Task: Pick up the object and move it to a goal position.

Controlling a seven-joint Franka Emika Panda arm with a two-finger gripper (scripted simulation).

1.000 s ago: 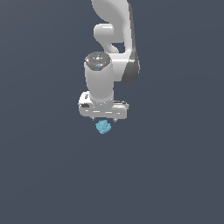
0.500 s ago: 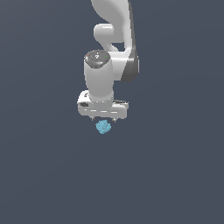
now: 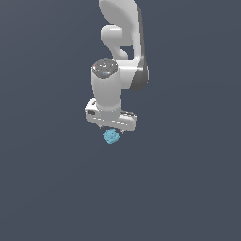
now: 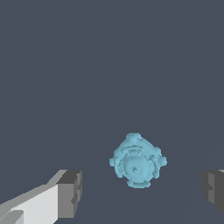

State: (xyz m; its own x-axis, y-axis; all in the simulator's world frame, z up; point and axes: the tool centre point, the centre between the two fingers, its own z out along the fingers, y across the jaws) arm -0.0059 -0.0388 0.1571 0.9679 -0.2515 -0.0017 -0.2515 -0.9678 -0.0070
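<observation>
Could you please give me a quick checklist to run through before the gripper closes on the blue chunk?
1. Gripper open: ok, both fingers stand wide apart in the wrist view.
2. Light-blue chunk between the fingers: ok, it sits in the gap, touching neither.
3. Chunk centred: ok, it lies about midway between the fingers.
4. Fingers low enough to span the chunk: cannot tell; in the exterior view the chunk shows just below the gripper.
5. Nothing else near the chunk: ok, only plain dark ground shows.
6. Goal position marked: cannot tell, no marker is visible.
</observation>
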